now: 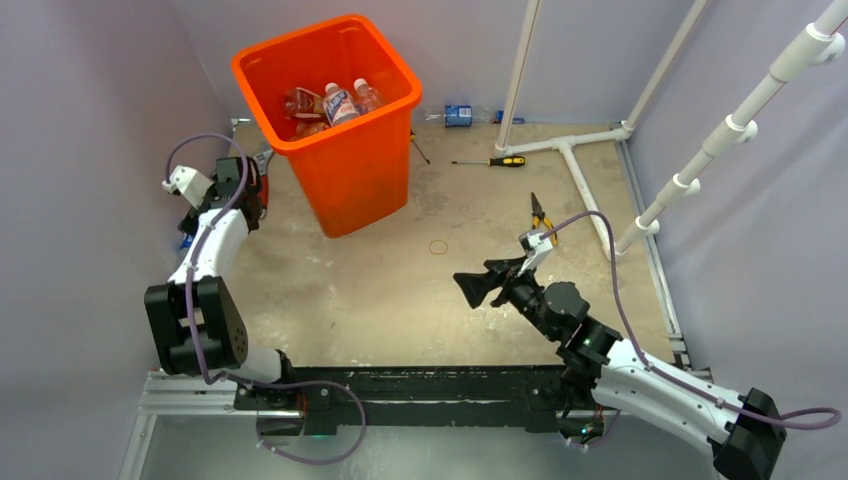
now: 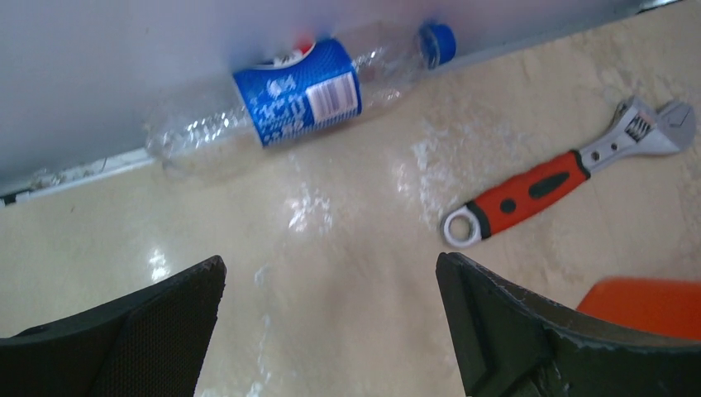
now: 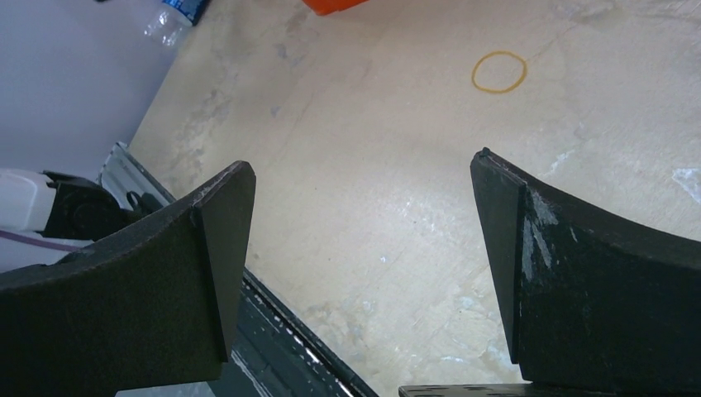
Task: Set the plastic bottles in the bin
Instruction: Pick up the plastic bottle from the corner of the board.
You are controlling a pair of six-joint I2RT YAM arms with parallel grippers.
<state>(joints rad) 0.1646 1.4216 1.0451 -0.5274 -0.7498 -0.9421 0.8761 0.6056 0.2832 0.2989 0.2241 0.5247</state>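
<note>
The orange bin (image 1: 345, 165) stands at the back left and holds several bottles (image 1: 340, 102). A clear Pepsi bottle (image 2: 302, 101) with a blue label and blue cap lies against the left wall. It also shows in the right wrist view (image 3: 178, 11). My left gripper (image 2: 331, 277) is open and empty, hovering short of that bottle, beside the bin's left side (image 1: 238, 185). Another blue-labelled bottle (image 1: 458, 115) lies at the back wall right of the bin. My right gripper (image 1: 476, 284) is open and empty over the middle floor (image 3: 362, 178).
A red-handled wrench (image 2: 562, 175) lies right of the Pepsi bottle, next to the bin corner (image 2: 649, 304). A screwdriver (image 1: 495, 160), pliers (image 1: 540, 215) and a rubber band (image 1: 439, 246) lie on the floor. A white pipe frame (image 1: 590, 190) stands at right.
</note>
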